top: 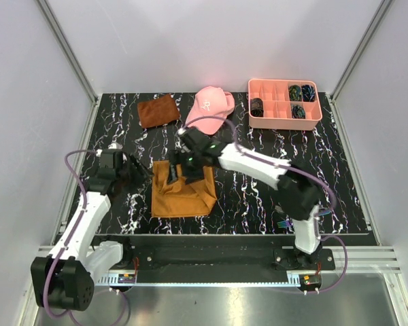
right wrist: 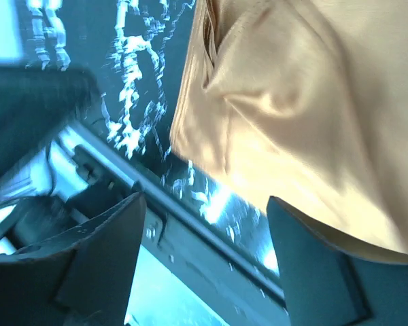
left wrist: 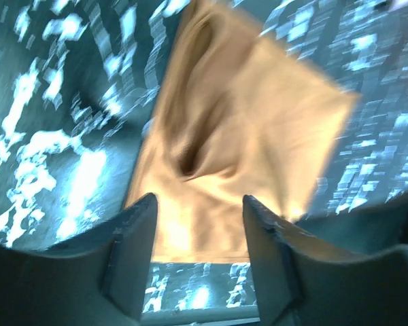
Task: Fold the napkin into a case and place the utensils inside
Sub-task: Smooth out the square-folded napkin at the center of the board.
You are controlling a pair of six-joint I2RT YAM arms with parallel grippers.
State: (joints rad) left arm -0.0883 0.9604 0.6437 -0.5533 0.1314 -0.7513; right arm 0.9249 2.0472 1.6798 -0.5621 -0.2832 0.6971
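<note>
Lying rumpled and half folded near the middle of the table (top: 258, 197), the napkin (top: 182, 193) is free. The left gripper (top: 141, 168) at its 10 o'clock and the right gripper (top: 190, 173) over its 12 o'clock edge are both spread and empty, probably ready to pinch an edge. The utensils (top: 282, 223) lie at its 4 o'clock.
</note>
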